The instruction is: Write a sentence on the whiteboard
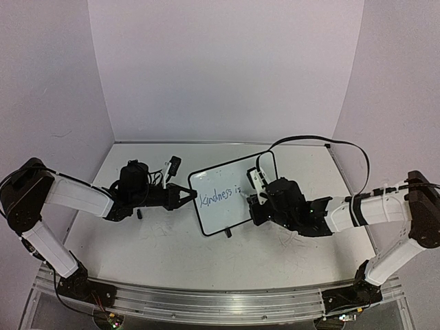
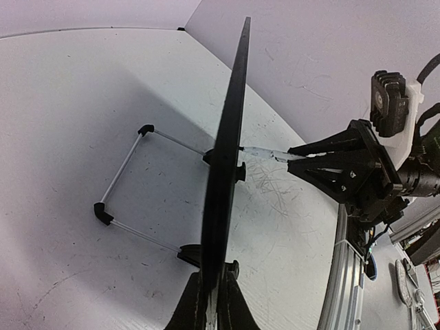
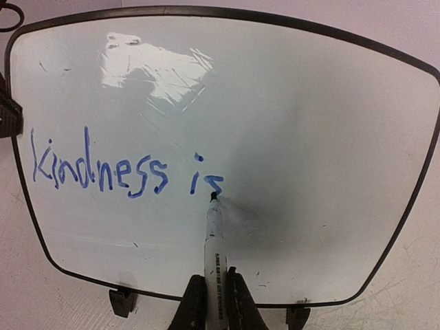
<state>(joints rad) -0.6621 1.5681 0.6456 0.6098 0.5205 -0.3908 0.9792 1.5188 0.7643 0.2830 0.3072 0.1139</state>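
Observation:
The whiteboard (image 1: 230, 180) stands upright mid-table on two small black feet. In the right wrist view the whiteboard (image 3: 289, 124) carries a blue sentence (image 3: 124, 172) reading "Kindness is". My right gripper (image 3: 214, 302) is shut on a white marker (image 3: 214, 254) whose tip touches the board just below the "s" of "is". My left gripper (image 2: 214, 302) is shut on the board's left edge (image 2: 227, 179), seen edge-on in the left wrist view. From above, the left gripper (image 1: 187, 196) meets the board's left side and the right gripper (image 1: 256, 196) is in front of it.
A wire stand (image 2: 130, 185) props the board from behind. A black cable (image 1: 323, 141) loops over the back right of the table. The tabletop (image 2: 289, 199) shows grey scuff marks. An aluminium rail (image 1: 206, 302) runs along the near edge.

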